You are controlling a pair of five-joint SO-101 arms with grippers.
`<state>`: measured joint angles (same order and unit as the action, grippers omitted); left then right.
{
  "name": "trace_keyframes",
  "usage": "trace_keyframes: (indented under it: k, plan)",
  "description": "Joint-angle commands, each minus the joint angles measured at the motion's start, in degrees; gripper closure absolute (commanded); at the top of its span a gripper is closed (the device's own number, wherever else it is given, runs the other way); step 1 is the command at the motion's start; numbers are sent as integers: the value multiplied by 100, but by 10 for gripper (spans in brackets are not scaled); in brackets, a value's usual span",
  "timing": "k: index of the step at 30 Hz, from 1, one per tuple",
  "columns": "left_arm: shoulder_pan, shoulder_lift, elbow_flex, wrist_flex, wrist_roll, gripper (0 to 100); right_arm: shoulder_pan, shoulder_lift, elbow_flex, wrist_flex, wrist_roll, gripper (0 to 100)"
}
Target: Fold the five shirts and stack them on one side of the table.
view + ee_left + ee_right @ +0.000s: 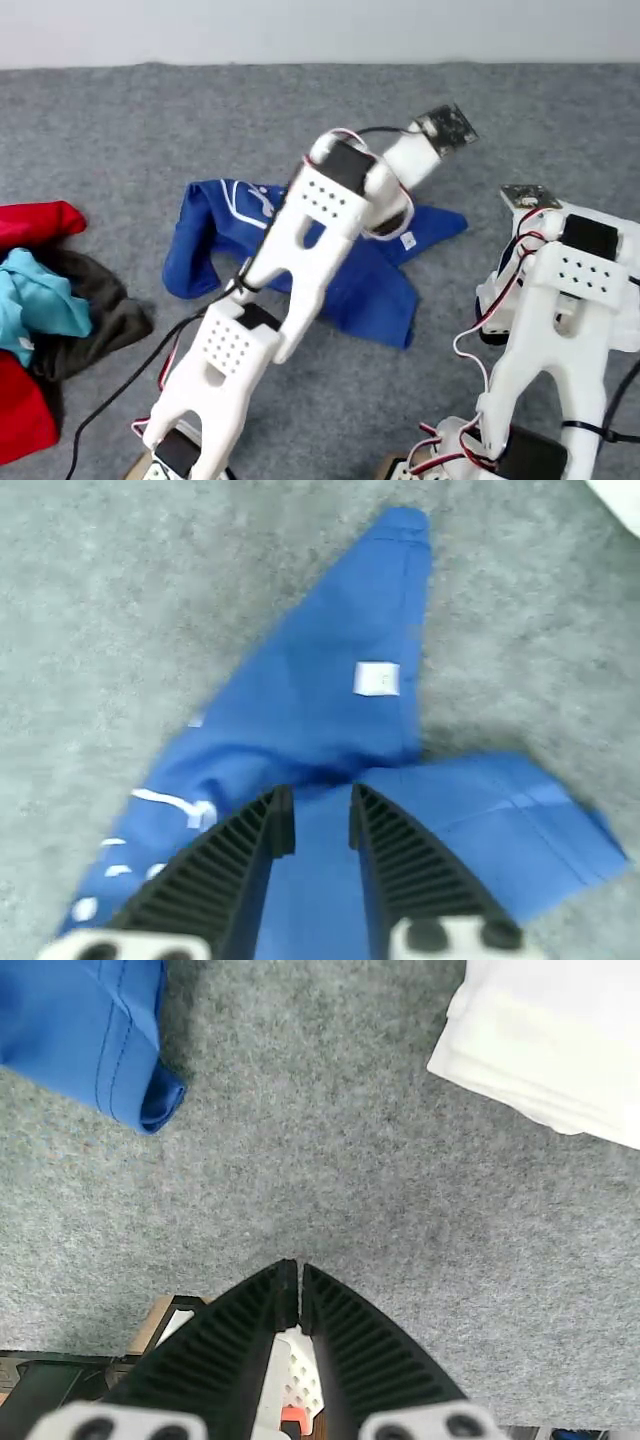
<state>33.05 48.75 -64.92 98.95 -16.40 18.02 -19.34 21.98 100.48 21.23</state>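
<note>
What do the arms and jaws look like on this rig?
Both arms, left arm and right arm, are white plastic shells with grids of small holes and black servos at the joints. Red, white and black wires loop along them. Each wrist carries a small bare circuit board. Jaws are black, ribbed and tapered.
</note>
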Motion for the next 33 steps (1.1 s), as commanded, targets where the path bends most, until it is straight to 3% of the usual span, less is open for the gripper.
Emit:
trace_keyframes:
  k: [1, 8, 12, 17, 24, 29, 33]
  plan:
    - [325, -809, 919, 185, 26, 896, 4, -198, 9, 207, -18, 980]
    - [923, -1908, 3363, 149, 62, 864, 4, -198, 9, 207, -9, 980]
    - [1231, -1969, 4136, 9, 492, 822, 4, -198, 9, 198, -9, 980]
    - [1415, -1644, 4462, -484, 879, 785, 4, -198, 9, 198, -9, 980]
    - [1160, -1187, 4435, -1046, 1152, 787, 4, -198, 9, 215, -9, 980]
    - [914, -1125, 4444, -1292, 1125, 903, 4, -198, 9, 215, -9, 980]
    - [879, -1125, 4470, -1187, 712, 987, 4, -198, 9, 215, -9, 980]
